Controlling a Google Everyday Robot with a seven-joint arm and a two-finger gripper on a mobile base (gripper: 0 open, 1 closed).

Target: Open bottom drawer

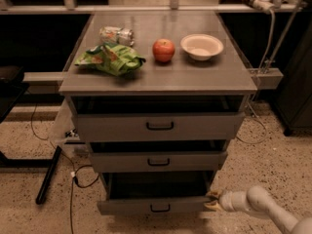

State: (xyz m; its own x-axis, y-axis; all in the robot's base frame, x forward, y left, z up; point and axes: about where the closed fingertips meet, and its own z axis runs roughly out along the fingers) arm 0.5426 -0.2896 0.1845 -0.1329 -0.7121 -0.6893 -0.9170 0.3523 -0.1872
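You are looking down at the grey drawer table [204, 79]. The bottom drawer [126, 206] is sitting lowest of the three, its front standing out past the two above, with a dark opening showing behind it and its black bar handle [160, 208] at centre. Your tool [213, 202] is resting low at the right end of that drawer front, touching or just beside its corner; you cannot tell whether it is open, closed or gripping. The arm is reaching in from the lower right. On the table top, a red apple [164, 49] is sitting between a white bowl [202, 46] and a green chip bag [109, 59], with a can [117, 34] lying behind the bag.
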